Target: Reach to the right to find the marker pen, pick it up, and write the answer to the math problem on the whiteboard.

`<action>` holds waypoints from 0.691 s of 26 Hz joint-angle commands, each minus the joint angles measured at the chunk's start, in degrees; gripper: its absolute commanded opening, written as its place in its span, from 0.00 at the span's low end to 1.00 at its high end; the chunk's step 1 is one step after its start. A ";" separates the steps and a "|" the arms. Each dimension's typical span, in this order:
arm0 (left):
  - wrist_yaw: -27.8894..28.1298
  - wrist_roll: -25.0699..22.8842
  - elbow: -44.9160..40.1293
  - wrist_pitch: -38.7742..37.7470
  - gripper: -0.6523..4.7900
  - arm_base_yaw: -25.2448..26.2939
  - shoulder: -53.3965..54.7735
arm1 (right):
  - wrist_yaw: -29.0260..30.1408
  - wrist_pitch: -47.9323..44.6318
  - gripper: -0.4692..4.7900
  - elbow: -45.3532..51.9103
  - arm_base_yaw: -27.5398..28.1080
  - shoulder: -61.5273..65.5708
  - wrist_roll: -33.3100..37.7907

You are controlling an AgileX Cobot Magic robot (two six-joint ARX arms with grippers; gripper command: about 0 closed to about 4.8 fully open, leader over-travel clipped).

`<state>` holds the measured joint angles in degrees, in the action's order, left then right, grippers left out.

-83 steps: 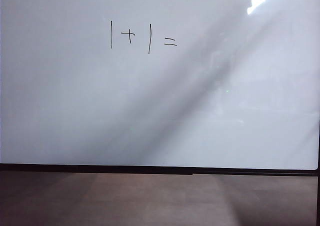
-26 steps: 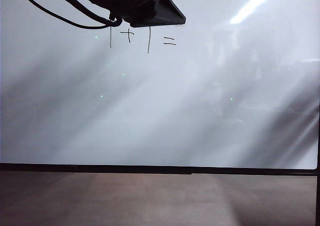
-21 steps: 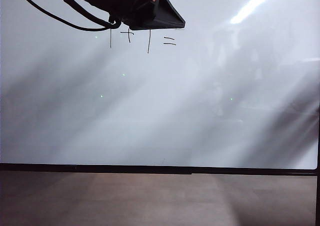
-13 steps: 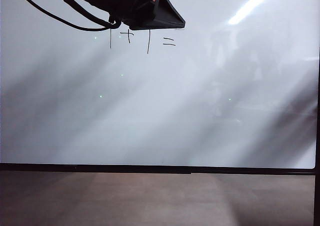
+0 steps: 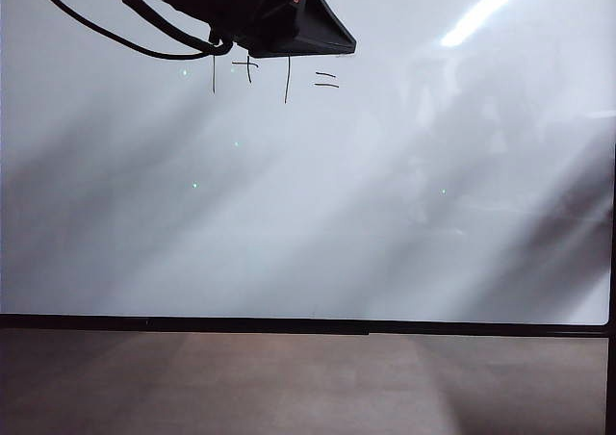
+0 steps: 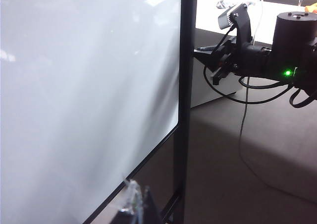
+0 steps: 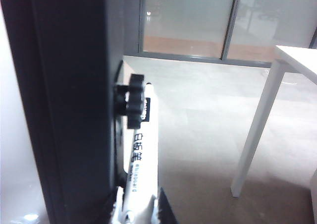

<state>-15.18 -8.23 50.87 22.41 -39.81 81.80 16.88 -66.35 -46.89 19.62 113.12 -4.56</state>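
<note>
Exterior view: whiteboard point(image 5: 308, 214) fills most of the frame, glossy white, thin black frame along its lower edge, brown floor point(image 5: 308, 387) below. The math problem point(image 5: 274, 74) sits high and left of centre, thin black strokes; the tops of the strokes are covered by a black arm point(image 5: 241, 7) with a cable that hangs in from the upper left corner. Right wrist view: marker pen point(image 7: 140, 159), white barrel with black printed characters, lies along the dark upright frame post point(image 7: 74, 100), its far end just beside a black knob point(image 7: 131, 106) on that post. Right gripper point(image 7: 139, 210) is at the pen's near end, pale fingertips point(image 7: 152, 204) on either side of the barrel and closed against it. Left wrist view: left gripper point(image 6: 133, 204) is high in front of the whiteboard by the math problem; only a sliver of its tip shows, so cannot tell whether its jaws are apart or together. Nothing visible in it.
</note>
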 commanded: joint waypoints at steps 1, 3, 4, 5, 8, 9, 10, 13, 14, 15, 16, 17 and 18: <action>-0.09 -0.35 0.31 0.48 0.11 -0.04 -0.24 | -0.24 -1.05 0.08 -0.04 -0.07 -0.22 0.04; -0.09 -0.35 0.31 0.39 0.11 -0.04 -0.31 | -3.82 -3.13 0.08 1.38 0.02 -1.36 0.07; -0.09 -0.33 0.31 0.39 0.11 -0.04 -0.44 | -7.45 -3.41 0.08 2.71 0.17 -2.69 0.04; -0.07 -0.31 0.31 0.24 0.11 -0.04 -0.83 | -11.63 -3.37 0.08 4.74 0.35 -4.92 0.02; 5.40 0.09 0.31 -2.80 0.11 -0.04 -4.87 | -20.00 1.14 0.08 14.38 2.19 -18.10 0.24; 8.02 0.09 0.33 -4.33 0.11 -0.04 -6.73 | -21.35 4.70 0.08 16.46 2.10 -22.23 0.28; 9.18 0.09 0.57 -5.57 0.11 -0.02 -8.72 | -23.06 8.55 0.08 18.67 1.42 -27.34 0.55; 14.05 0.13 2.69 -16.41 0.11 0.00 -18.18 | -23.39 28.59 0.08 22.64 -0.98 -50.88 1.14; 14.56 0.09 2.69 -18.80 0.11 0.00 -20.65 | -23.39 35.01 0.08 22.64 -2.01 -57.22 2.45; 14.58 0.09 2.69 -20.96 0.11 0.00 -23.52 | -23.17 42.49 0.08 22.53 -4.33 -65.51 5.05; 14.53 0.15 2.69 -21.62 0.11 0.00 -24.65 | -22.93 46.12 0.08 22.53 -5.99 -69.85 5.97; 14.56 0.13 2.69 -22.97 0.11 0.00 -26.53 | -21.86 51.49 0.08 22.43 -9.31 -76.28 6.47; 14.56 0.09 2.69 -23.82 0.11 0.04 -27.71 | -21.07 54.12 0.08 22.40 -12.15 -80.02 7.19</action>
<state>-0.67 -8.12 53.63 0.01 -39.81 55.44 -5.34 -17.54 -24.40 10.37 36.77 1.08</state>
